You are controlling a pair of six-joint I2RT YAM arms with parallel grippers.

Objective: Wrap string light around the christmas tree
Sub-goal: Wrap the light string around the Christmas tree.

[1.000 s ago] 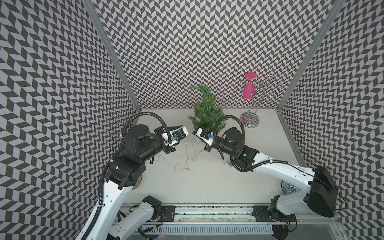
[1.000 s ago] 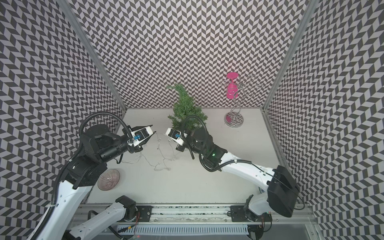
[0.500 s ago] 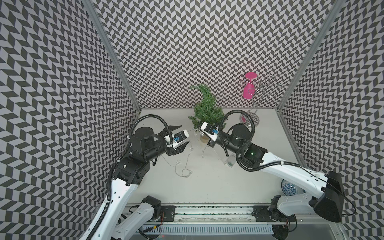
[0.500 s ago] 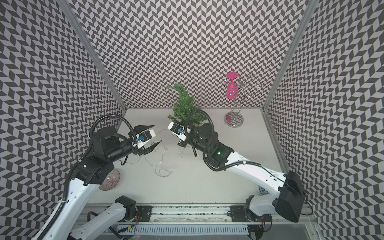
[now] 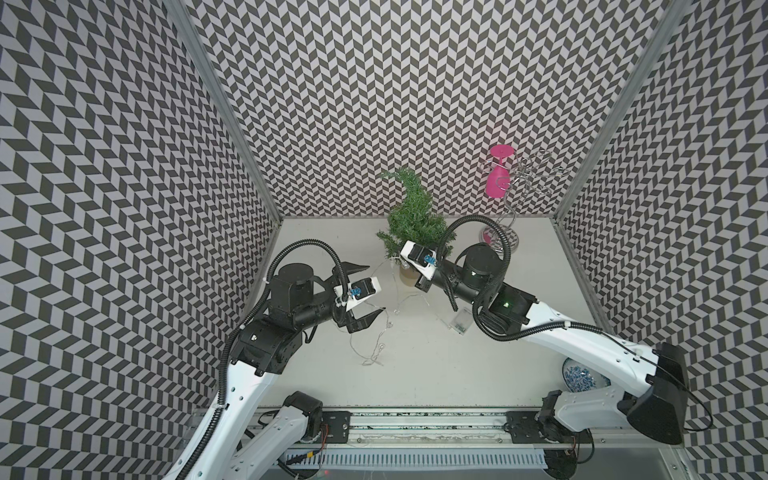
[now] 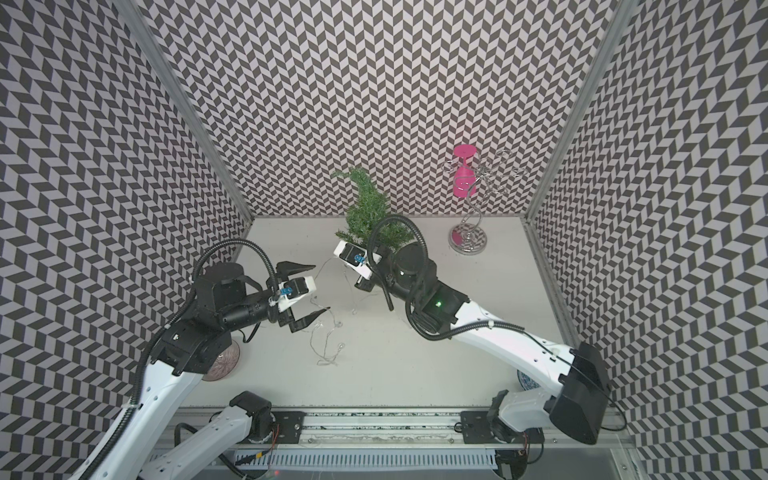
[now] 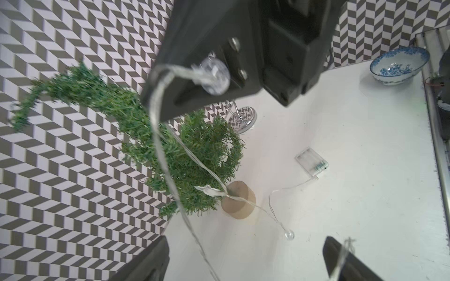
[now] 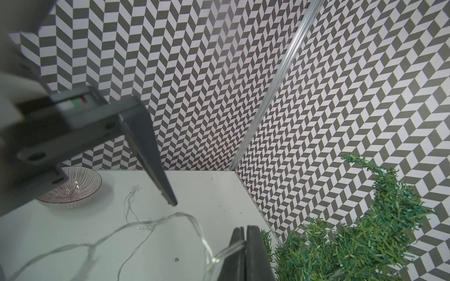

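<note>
The small, bushy green christmas tree [image 5: 411, 216] with a curled tip stands upright on its short tan cylindrical base [image 7: 239, 202] at the far middle of the white counter [image 5: 415, 386]. The right gripper [image 8: 244, 230] is closed tight, pinching the thin clear wire of the string light [image 8: 143, 224] beside a round bulb, just in front of the tree's lower branches. From there a strand hangs past the foliage to the base and runs on to the clear rectangular battery box [image 5: 460, 328], which lies flat on the counter, nearer than the tree base and to its right. More wire lies in loose loops on the counter between the arms. The left gripper [image 5: 374, 288] hovers left of the tree with its jaws spread wide, clamping nothing; a strand lies draped over one fingertip [image 7: 338, 258].
</note>
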